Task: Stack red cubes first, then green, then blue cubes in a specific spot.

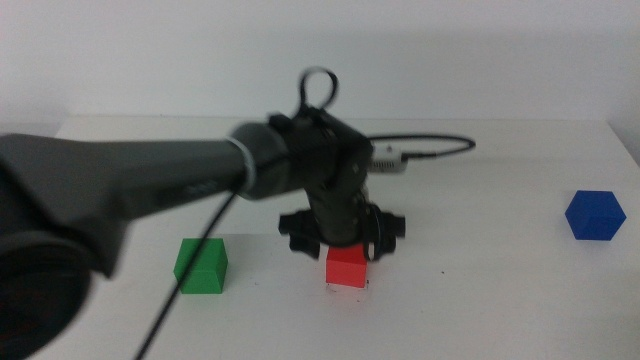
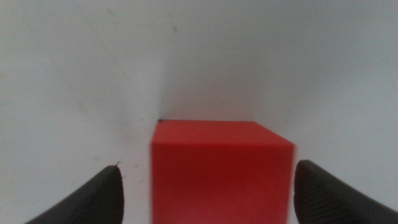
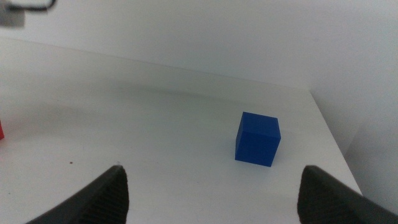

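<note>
Lower centre of the middle view: we have the left gripper [image 1: 345, 245] sitting right over the red cube [image 1: 347, 267], its arm sweeping in from the left edge of the frame.
Left jaws: we see them spread to either side of the red cube [image 2: 221, 171] in the left wrist view, a strip of white table showing between each dark tip and the cube's sides, so nothing is clasped.
Red cube: resting flat on the white table [image 1: 480, 290], just right of the picture's middle and low in the frame; a tiny dark speck peeks out at its far corner in the left wrist view.
Green cube [image 1: 202, 266]: we spot it on the table to the left of the red one, apart from it, with the arm's black cable crossing in front of it.
Blue cube [image 1: 595, 215]: far out at the right edge of the middle view, well apart from the other two; in the right wrist view it sits right of centre [image 3: 257, 139].
Right gripper [image 3: 211, 193]: out of the middle view; its own camera shows both dark tips wide apart and holding nothing, with the blue cube out ahead on the table.
</note>
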You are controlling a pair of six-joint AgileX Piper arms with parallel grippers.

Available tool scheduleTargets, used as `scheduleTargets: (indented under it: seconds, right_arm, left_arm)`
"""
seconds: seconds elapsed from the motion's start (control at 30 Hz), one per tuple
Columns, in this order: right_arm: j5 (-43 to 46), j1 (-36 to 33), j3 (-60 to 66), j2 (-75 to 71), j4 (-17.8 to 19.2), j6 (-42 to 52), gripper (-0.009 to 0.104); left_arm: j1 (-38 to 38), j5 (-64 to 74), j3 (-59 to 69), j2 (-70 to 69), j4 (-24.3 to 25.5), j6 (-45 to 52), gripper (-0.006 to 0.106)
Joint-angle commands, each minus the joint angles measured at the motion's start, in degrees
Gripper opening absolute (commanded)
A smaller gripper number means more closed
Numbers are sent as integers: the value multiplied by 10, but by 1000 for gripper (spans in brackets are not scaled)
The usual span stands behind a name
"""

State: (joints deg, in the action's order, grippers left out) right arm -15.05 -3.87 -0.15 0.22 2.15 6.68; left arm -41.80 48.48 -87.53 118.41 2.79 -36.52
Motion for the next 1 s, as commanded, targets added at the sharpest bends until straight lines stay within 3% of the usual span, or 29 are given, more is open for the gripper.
scheduleTargets:
  seconds: [0.0,0.2,0.27,0.47,0.63,0.97]
  right_arm:
    - [1,5,2,-2,5,7,93]
    - [1,5,2,-2,5,7,93]
    - [1,5,2,-2,5,7,93]
    - [1,5,2,-2,5,7,93]
    - [1,5,2,-2,5,7,93]
    - [1,5,2,-2,5,7,93]
  left_arm:
    - [6,13,-2,-49,-9,21,94]
    - [35,142,6,-153,80,19,94]
    - [77,170,42,-197,87,26,94]
    - [162,115,165,-244,49,69,94]
    - [217,11,222,-225,-28,132,94]
    - [224,-37,226,-129,-33,163,89]
